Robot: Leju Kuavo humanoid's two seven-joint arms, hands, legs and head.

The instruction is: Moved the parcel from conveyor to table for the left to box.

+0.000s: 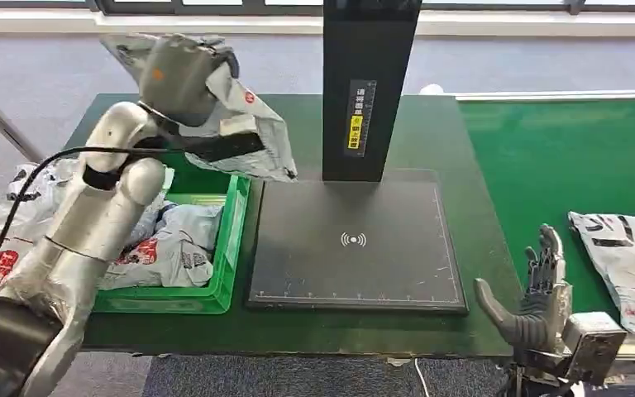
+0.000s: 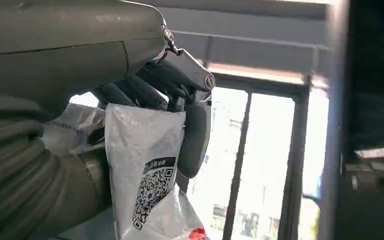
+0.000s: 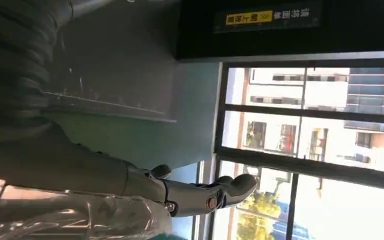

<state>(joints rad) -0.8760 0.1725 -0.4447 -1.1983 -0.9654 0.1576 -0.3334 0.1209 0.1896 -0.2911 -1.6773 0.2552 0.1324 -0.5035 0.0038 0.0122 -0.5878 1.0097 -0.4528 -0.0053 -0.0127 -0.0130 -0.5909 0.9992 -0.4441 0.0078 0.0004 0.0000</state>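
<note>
L hand (image 1: 183, 76) grips grey parcel (image 1: 248, 136), hanging under it above green crate (image 1: 230, 248) | R hand (image 1: 537, 302) open, empty | risk: we see top-edge pinch only, slick bag cd slip, miss crate

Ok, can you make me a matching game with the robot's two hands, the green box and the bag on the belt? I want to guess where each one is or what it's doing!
Things:
1. left hand
2. right hand
3. green crate
4. parcel on the conveyor

States:
A. lies flat on the green belt at the right
B. holds a grey parcel up in the air
C. holds nothing, fingers apart
D. sits on the table with parcels already inside

Pairs: 1-B, 2-C, 3-D, 4-A
</note>
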